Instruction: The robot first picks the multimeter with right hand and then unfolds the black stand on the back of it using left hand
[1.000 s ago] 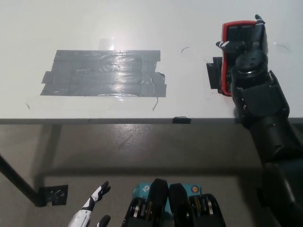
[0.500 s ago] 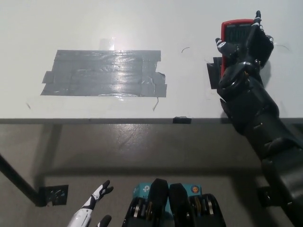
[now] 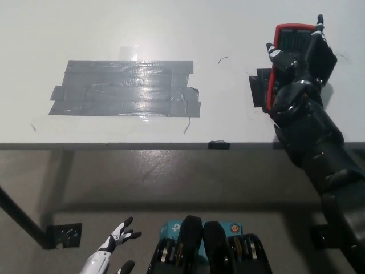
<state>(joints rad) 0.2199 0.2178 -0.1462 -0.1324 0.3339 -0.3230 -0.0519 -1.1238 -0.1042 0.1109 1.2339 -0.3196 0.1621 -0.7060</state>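
Note:
The multimeter (image 3: 293, 41), red-cased with a dark face, lies on the white table (image 3: 171, 34) at the far right. My black right hand (image 3: 299, 77) covers its lower part. The thumb presses its left edge and the other fingers (image 3: 318, 25) run up its right edge, so the hand is shut on it. The stand on the meter's back is hidden. My white left hand (image 3: 114, 248) rests low at the lower left, below the table edge, open with its fingers apart.
A wide patch of grey tape (image 3: 128, 88) covers the table's middle left. A black tape mark (image 3: 258, 88) sits just left of the multimeter. The table's front edge (image 3: 142, 146) crosses the picture, with a small black tab (image 3: 219, 145) on it.
The right hand has turned and slid a little to the right, and the multimeter has shifted right with it. The left hand has barely stirred.

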